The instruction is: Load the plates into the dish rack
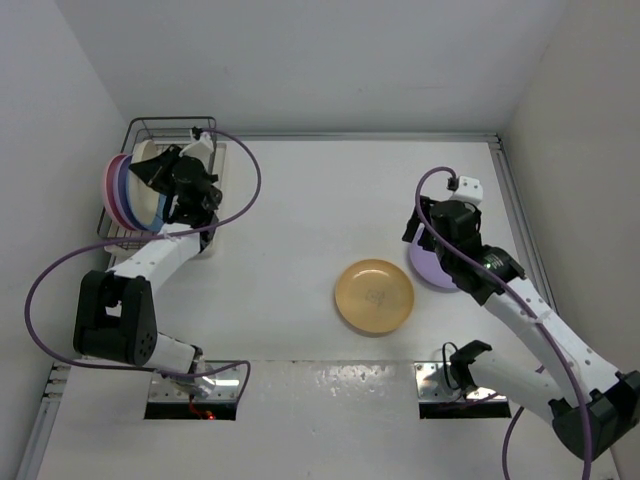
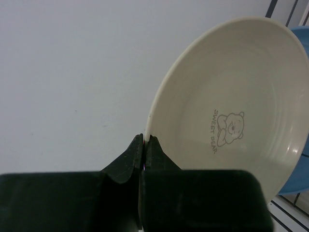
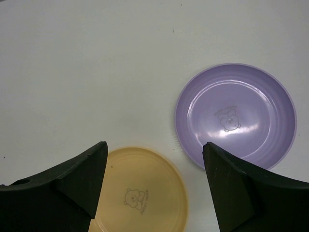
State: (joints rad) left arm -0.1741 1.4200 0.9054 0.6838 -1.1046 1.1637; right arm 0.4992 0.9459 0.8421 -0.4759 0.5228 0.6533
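Up in the upper left of the top view, the dish rack point(image 1: 170, 120) sits on the white table point(image 1: 300, 200). It holds a pink plate, a purple plate and a blue plate point(image 1: 135, 212), all on edge at its left side with their hollow faces turned toward the right of the frame. The left gripper point(image 1: 148, 170) hangs over the rack just beside them, and the cream plate it grips shows beside its dark body. At centre right, an orange-yellow plate point(image 1: 374, 296) lies flat and face up. A lilac plate point(image 1: 428, 268) lies flat just to its right, partly covered by the right arm. The right gripper point(image 1: 420, 228) hovers above the lilac plate's upper edge.

Next, in the left wrist view, the jaws are pressed together, pinching the rim of a cream plate point(image 2: 231, 111). That plate stands on edge and leans to the right, with its hollow face and printed bear turned toward the camera. The blue plate point(image 2: 300, 159) peeks out behind it at the right edge. Thin rack wires cross the upper and lower right corners.

Last, in the right wrist view, the jaws are spread wide and hold nothing. The lilac plate point(image 3: 235, 116) lies face up at right, beyond the right finger. The orange-yellow plate point(image 3: 140, 193) lies at bottom centre between the fingers, close to the lilac one but not touching it.
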